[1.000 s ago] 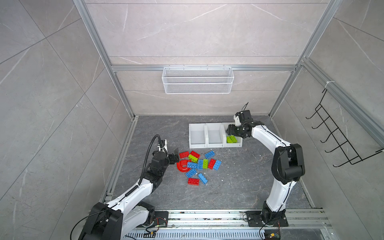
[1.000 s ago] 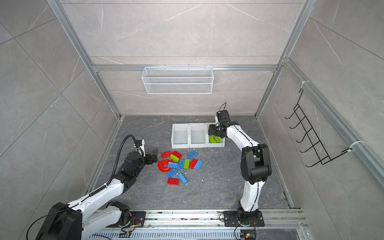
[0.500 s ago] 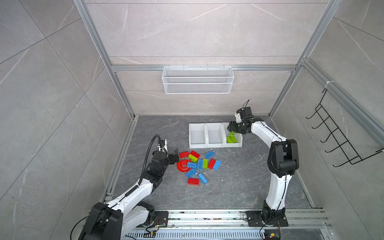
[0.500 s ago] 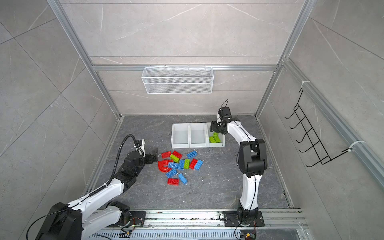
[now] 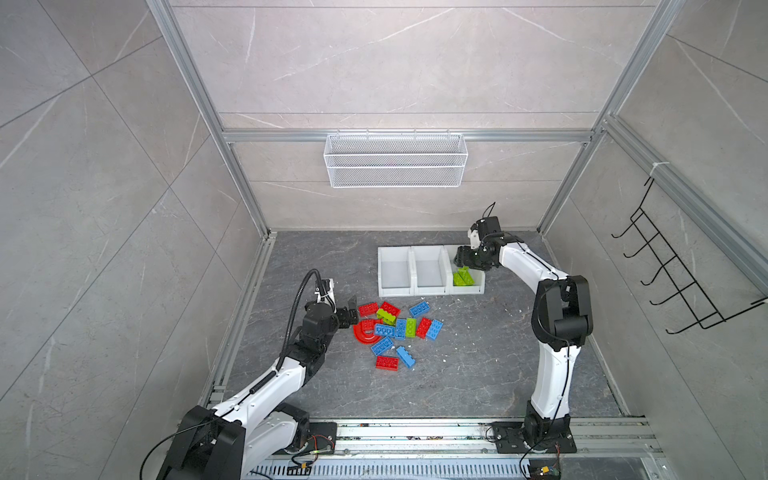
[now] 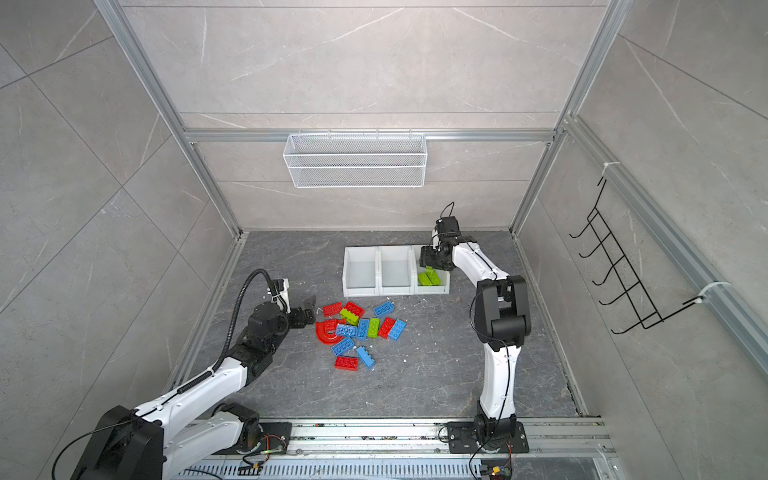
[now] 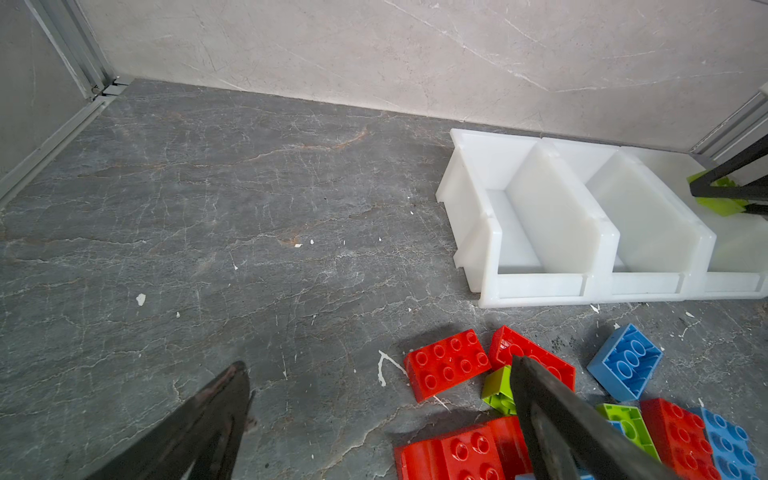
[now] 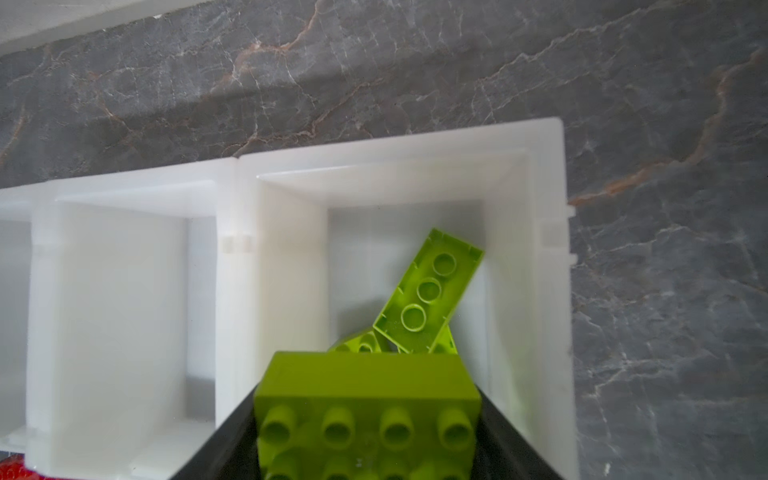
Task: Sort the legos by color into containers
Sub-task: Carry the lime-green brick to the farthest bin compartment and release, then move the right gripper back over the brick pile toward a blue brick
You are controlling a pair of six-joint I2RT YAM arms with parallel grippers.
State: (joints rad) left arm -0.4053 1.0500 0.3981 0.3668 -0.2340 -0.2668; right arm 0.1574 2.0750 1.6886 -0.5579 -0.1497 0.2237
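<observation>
- Twice compared against earlier moments, one second and half a second back. Found the left gripper parked in the same spot beside the loose legos. Found that pile, red arch included, lying just as before.
- Saw only a small shift on the right. Found the right gripper hanging as before over the rightmost of the three joined containers, elbow sitting a little farther back than a second earlier.
- Noted the left gripper spread fully wide and holding nothing, with one finger over red and lime bricks at the pile's near edge. Could not tell whether it touched them.
- Noted the right gripper partly parted and clamped on a lime brick, studs turned toward the wrist camera, a black finger against each end.
- Spotted three more lime bricks already inside that rightmost bin, with an upturned brick tilted atop the other two.
- Counted red, blue and lime pieces on the floor, just in front of the bins.
</observation>
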